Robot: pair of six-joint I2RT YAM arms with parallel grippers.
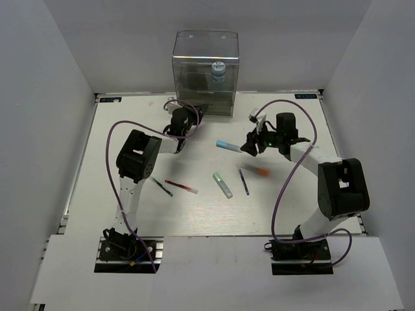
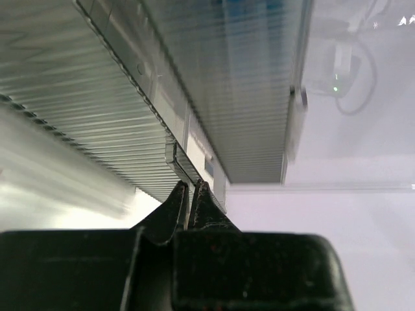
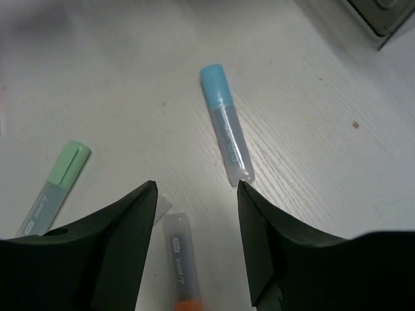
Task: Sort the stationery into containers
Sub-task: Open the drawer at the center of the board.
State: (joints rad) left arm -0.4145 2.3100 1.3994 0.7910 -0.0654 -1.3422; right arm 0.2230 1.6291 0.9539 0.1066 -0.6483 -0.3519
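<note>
A white wood-grain table is carrying a tall clear cabinet, which is standing at twelve o'clock by the far edge. Six pens are lying loose around the middle: a light blue marker at one o'clock, an orange-capped pen at three, a dark thin pen at four, a green-white marker at five, and a red pen and a green-tipped pen at eight.
</note>
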